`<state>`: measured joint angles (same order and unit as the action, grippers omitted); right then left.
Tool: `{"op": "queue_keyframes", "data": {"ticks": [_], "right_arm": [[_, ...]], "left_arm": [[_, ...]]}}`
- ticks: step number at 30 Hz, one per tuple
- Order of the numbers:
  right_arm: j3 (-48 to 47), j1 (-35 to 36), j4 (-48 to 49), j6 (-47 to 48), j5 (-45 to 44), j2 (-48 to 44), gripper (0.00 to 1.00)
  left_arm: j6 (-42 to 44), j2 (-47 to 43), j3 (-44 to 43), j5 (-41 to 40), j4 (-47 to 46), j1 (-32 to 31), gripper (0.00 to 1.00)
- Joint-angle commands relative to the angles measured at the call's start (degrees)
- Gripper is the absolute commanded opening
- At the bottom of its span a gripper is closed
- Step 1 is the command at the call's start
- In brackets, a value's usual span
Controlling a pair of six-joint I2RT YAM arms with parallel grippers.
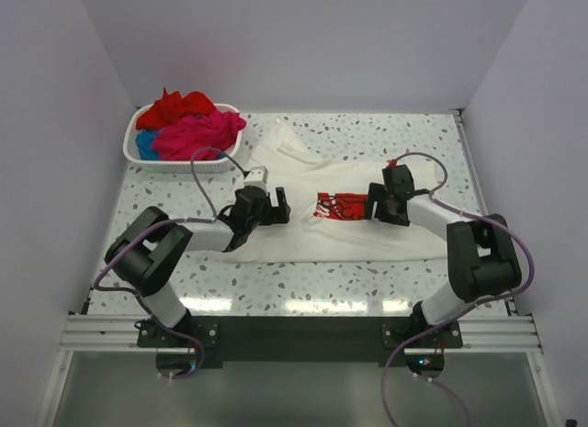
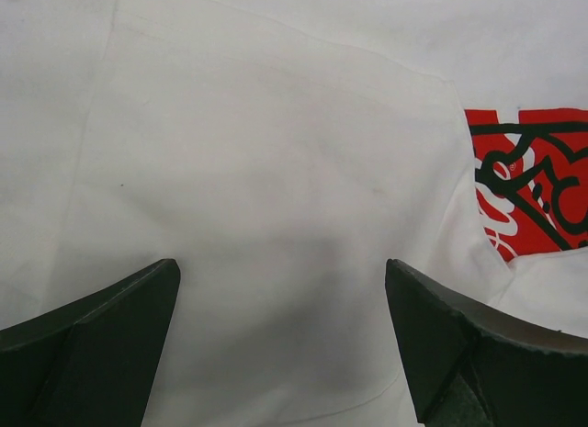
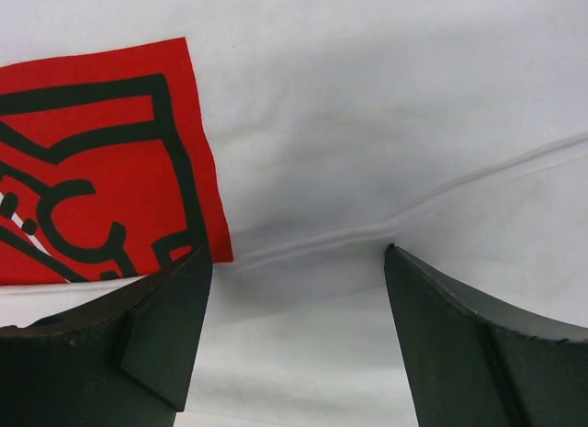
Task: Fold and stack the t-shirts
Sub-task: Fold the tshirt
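Observation:
A white t-shirt [image 1: 322,234] with a red print [image 1: 342,207] lies spread across the middle of the table, partly folded over so only part of the print shows. My left gripper [image 1: 280,205] hovers low over its left half, jaws wide open with only flat white cloth [image 2: 276,188] between them. Just right of the print, my right gripper [image 1: 375,207] is open over a seam fold [image 3: 367,234], holding nothing. The red print [image 3: 92,161] lies by its left finger. Red, pink and blue t-shirts [image 1: 188,129] are heaped in the basket.
A white slatted basket [image 1: 175,162] stands at the back left corner of the speckled table [image 1: 413,142]. White walls enclose the table on three sides. Cables loop off both arms above the shirt.

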<state>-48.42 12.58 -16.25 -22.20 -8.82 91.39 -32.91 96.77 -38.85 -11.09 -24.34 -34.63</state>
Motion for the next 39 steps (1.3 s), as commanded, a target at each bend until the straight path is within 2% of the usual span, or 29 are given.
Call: {"op": "queue_keyframes", "data": {"ticks": [1,8,14,21,25,29,33,36,39], "right_arm": [[3.3,-3.0,0.4,-2.7,5.8,-0.8,0.80],[2.5,-3.5,-6.7,-3.5,7.8,-1.9,0.80],[9.1,-3.8,-8.6,-5.6,12.4,-6.1,0.79],[16.1,-3.8,-11.0,-8.3,15.3,-14.0,0.80],[15.6,-3.8,-12.9,-8.7,17.3,-17.8,0.80],[8.5,-3.8,-17.3,-7.3,12.5,-22.9,0.81],[-4.6,-5.0,-21.0,-4.2,7.3,-20.6,0.82],[-11.1,-8.2,-19.8,-2.5,5.5,-16.9,0.81],[-16.8,-11.0,-17.8,-1.6,1.5,-10.8,0.80]], "left_arm": [[0.0,1.1,4.6,0.2,2.5,-0.1,1.00],[-1.4,-0.4,9.6,1.6,0.9,-0.4,1.00],[-3.7,-0.9,13.4,2.0,0.7,-1.1,1.00],[-7.2,-6.3,18.7,2.7,3.8,-4.1,1.00],[-9.0,-11.0,20.1,2.6,7.3,-7.3,1.00],[-7.7,-19.1,15.2,0.8,19.1,-8.0,1.00],[-3.5,-26.3,3.1,-4.6,28.7,-7.8,1.00],[0.7,-25.2,-5.2,-7.0,32.4,-6.8,1.00],[3.5,-21.8,-10.5,-4.1,33.0,-3.0,1.00]]}}
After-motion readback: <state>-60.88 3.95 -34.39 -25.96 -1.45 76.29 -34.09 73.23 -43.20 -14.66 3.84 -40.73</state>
